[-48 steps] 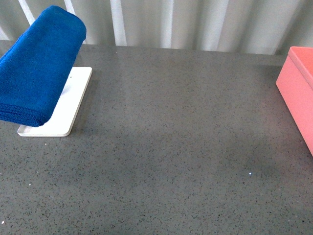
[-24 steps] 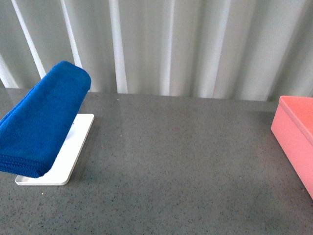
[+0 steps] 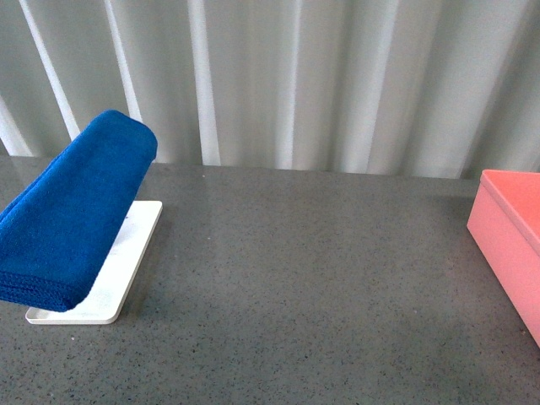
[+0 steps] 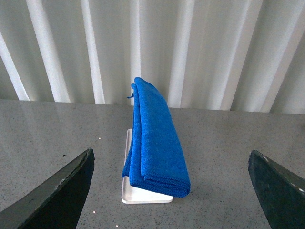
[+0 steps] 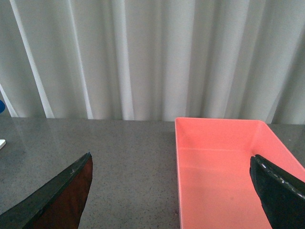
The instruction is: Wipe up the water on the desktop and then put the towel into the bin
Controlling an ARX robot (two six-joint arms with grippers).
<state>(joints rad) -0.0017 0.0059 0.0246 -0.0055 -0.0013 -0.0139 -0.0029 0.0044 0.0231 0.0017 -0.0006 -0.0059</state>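
Observation:
The blue towel [image 3: 76, 211] lies folded and propped up at a slant over the white tray [image 3: 126, 261] at the left of the dark grey speckled desktop [image 3: 312, 287]. The pink bin [image 3: 510, 245] stands at the right edge, empty inside in the right wrist view [image 5: 224, 162]. I can make out no water patch on the desktop. Neither gripper shows in the front view. My left gripper [image 4: 170, 152] is open and empty, some way short of the towel [image 4: 155, 138]. My right gripper [image 5: 170, 156] is open and empty, facing the bin's near left wall.
A white pleated wall [image 3: 287, 76] runs along the desk's far edge. The tray's front end [image 4: 143, 196] pokes out under the towel; its rods are hidden. Bare desktop lies between tray and bin.
The front view has tilted up, showing more wall and less of the near desktop. Towel, tray and bin keep their places on the desk.

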